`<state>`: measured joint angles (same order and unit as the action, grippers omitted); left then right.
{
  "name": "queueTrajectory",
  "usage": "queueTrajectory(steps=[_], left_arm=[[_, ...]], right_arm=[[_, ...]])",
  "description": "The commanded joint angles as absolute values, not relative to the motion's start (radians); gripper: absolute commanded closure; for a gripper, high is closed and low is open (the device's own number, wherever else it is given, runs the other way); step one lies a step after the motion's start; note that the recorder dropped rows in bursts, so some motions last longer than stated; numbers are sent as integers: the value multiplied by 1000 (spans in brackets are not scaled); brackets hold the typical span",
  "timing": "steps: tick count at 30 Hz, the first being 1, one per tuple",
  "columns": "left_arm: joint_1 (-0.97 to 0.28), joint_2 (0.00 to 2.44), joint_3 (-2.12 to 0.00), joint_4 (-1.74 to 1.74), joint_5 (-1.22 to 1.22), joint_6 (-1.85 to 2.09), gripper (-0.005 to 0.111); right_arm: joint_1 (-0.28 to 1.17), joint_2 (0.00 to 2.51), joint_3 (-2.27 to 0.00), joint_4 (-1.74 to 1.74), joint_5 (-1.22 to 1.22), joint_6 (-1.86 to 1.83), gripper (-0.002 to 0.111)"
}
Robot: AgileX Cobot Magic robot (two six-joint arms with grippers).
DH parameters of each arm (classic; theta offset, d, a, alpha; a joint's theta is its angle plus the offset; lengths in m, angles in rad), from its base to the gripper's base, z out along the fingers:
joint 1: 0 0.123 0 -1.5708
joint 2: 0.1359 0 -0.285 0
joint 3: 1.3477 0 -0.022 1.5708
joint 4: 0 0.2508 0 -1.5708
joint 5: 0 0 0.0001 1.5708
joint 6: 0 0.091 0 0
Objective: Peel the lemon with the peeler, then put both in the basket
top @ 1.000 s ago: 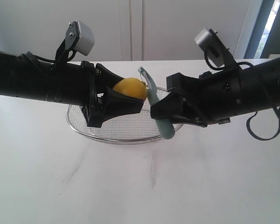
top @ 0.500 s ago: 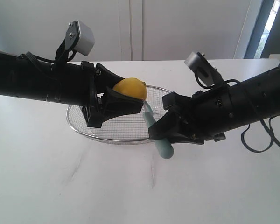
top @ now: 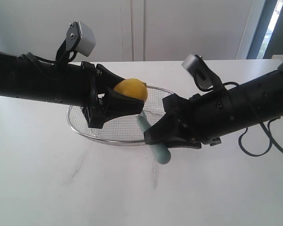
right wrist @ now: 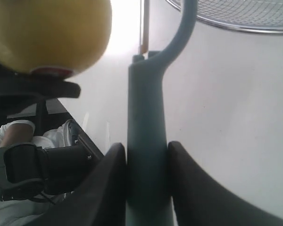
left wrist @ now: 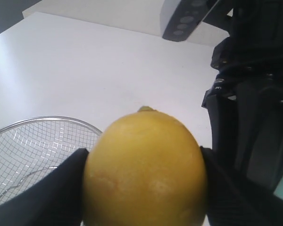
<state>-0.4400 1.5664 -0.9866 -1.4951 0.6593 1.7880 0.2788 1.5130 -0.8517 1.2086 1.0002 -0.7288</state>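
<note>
Nearly level, left gripper (top: 132, 96) clasps lemon (top: 130, 88), right gripper (top: 152, 135) clasps peeler (top: 161, 154).

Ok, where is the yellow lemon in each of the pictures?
Exterior view: the lemon is in the upper middle, just over the wire basket.
Left wrist view: the lemon is big and close, filling the middle foreground.
Right wrist view: the lemon is cut off at a corner, beside the peeler.
Shared landmark: the wire basket shows in all three.
</note>
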Motion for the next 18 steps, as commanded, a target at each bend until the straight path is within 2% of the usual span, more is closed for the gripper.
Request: queueTrajectory(steps=[1,18], left_arm=[[-441,1558,-991,-1523,678,1788,107],[-441,1558,-991,-1517,679,1784,107]], right_arm=[[279,1513,-846,1222,980,-729,108],[279,1441,-846,1255,904,-675,108]])
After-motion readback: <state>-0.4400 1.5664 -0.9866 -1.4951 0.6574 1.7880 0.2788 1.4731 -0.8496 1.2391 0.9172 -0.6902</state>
